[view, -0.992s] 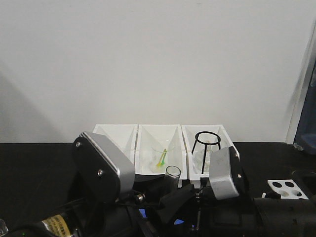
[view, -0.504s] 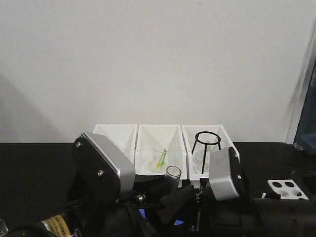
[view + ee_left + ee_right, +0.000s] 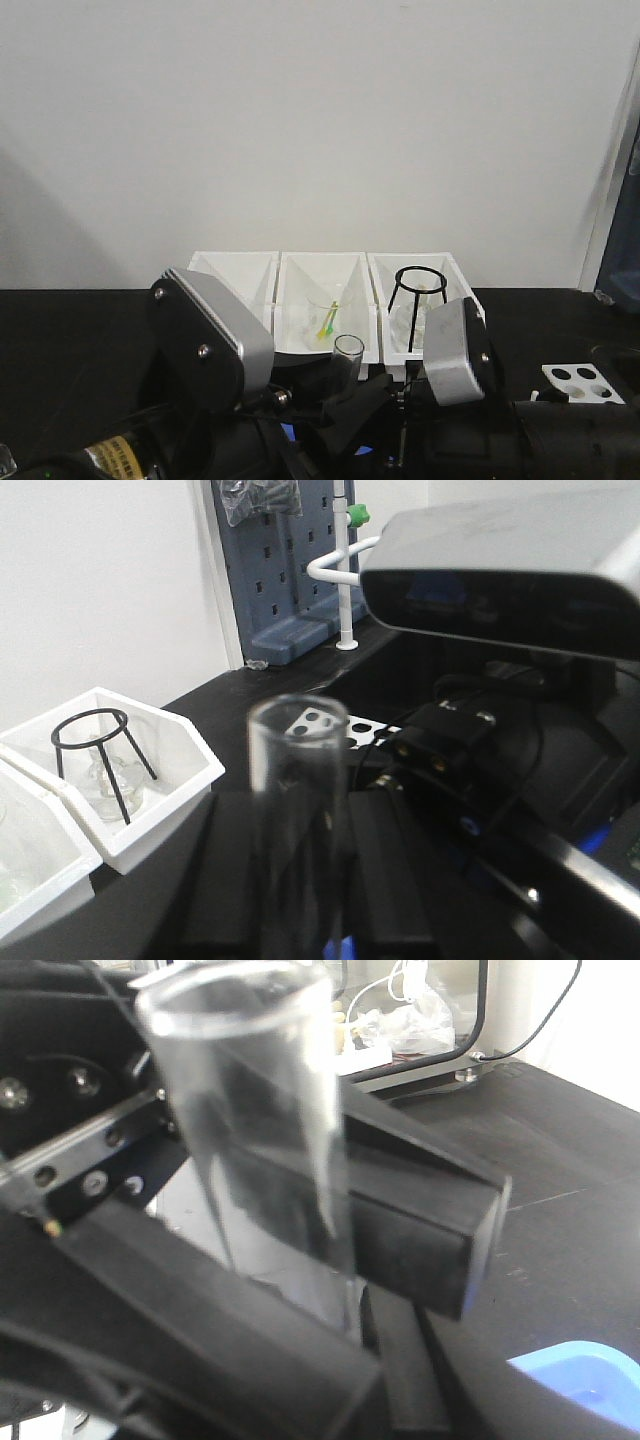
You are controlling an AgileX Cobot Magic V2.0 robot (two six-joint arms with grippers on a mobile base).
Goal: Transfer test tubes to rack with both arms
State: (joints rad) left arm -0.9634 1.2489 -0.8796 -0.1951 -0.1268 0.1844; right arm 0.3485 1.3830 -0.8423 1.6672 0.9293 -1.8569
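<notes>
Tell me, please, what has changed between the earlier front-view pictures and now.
Very little has moved. The test tube, upright between the fingers of the right gripper, has drifted a touch toward the left of the front view. The right gripper has closed on the tube, and the left gripper is opening to let it go. The three white bins, the black wire tripod and the rack stayed where they were.

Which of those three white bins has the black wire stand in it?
The rightmost bin in the front view: only it has the wire stand standing inside.
</notes>
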